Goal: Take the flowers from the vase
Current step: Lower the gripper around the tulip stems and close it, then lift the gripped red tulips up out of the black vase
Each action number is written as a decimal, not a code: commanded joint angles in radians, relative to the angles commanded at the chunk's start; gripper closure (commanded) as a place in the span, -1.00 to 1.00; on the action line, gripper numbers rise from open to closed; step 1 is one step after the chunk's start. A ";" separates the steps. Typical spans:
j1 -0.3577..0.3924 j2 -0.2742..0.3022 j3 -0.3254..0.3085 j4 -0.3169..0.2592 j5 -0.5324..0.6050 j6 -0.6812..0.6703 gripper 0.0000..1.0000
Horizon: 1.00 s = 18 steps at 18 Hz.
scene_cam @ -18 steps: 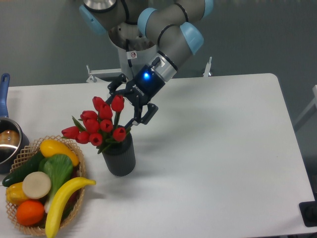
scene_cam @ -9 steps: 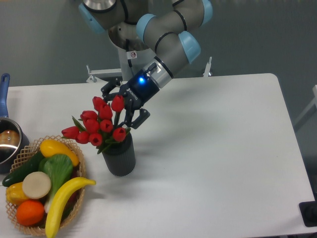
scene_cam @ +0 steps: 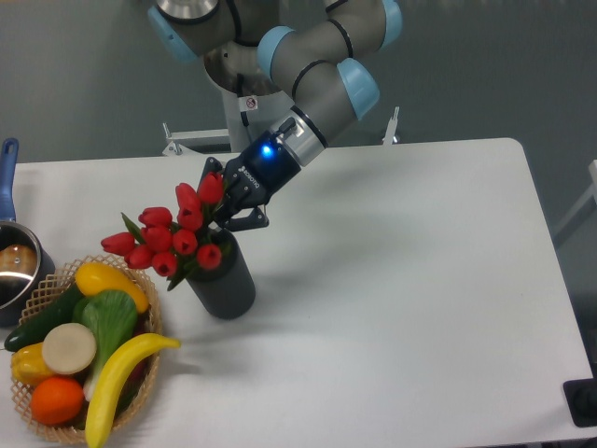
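While the vase (scene_cam: 223, 285) leans, stems inside, we see our gripper (scene_cam: 227, 198) pinched shut around the flowers (scene_cam: 168, 236), which spread from it toward 8 o'clock. Basket (scene_cam: 140, 371) sits at 8 o'clock of the vase, nearby.

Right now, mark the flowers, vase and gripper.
flowers (scene_cam: 174, 241), fixed camera, on a red bud mid-bunch
vase (scene_cam: 226, 287), fixed camera, on its ribbed side wall
gripper (scene_cam: 227, 203), fixed camera, midway between its fingertips
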 joint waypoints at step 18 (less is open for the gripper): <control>0.014 0.100 0.070 -0.003 -0.049 -0.228 1.00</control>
